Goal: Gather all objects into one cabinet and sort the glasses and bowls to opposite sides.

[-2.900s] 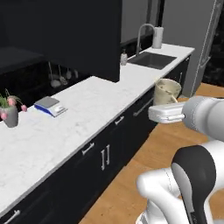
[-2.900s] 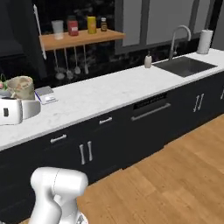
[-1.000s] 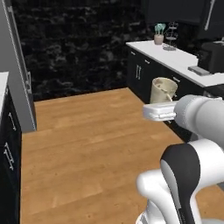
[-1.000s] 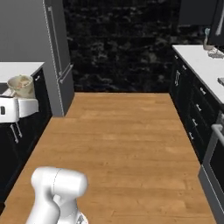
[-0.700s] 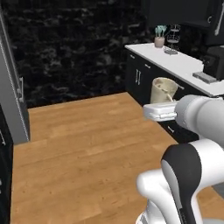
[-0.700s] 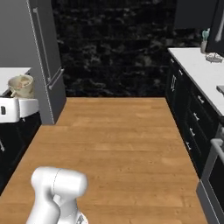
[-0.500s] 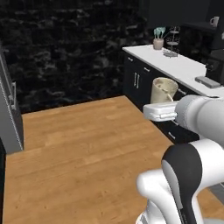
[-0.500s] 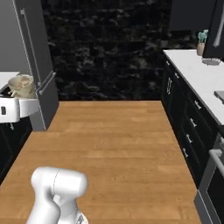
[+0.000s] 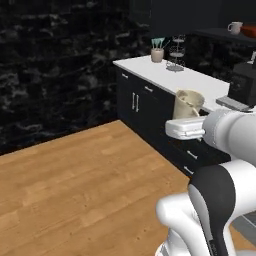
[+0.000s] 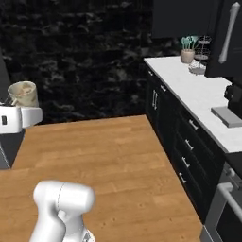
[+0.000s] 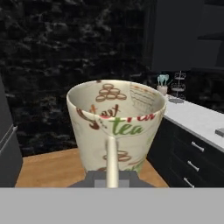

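A cream mug (image 11: 116, 122) with brown and red print stands upright in my gripper (image 11: 110, 177), which is shut on its handle. The base views show the same mug (image 9: 188, 103) (image 10: 22, 94) above the white hand, held over the wooden floor beside the counter. High at the far right, the black wall cabinet (image 9: 220, 33) has a dark shelf bearing a greyish-white cup (image 9: 234, 27) and the edge of a red-brown bowl (image 9: 249, 31). The cabinet's open door (image 10: 226, 40) has a silver handle.
A white counter (image 9: 185, 80) over black drawer units (image 10: 186, 137) runs along the right. On it are a crock of teal utensils (image 9: 157, 52), a wire tiered stand (image 9: 176, 56) and a black appliance (image 9: 243, 84). Wooden floor (image 9: 75, 180) lies to the left, with a black marble wall behind it.
The whole picture has swung round with the base: the tall grey unit left the view and the right-hand counter and wall cabinet came closer. The mug stays in the gripper.
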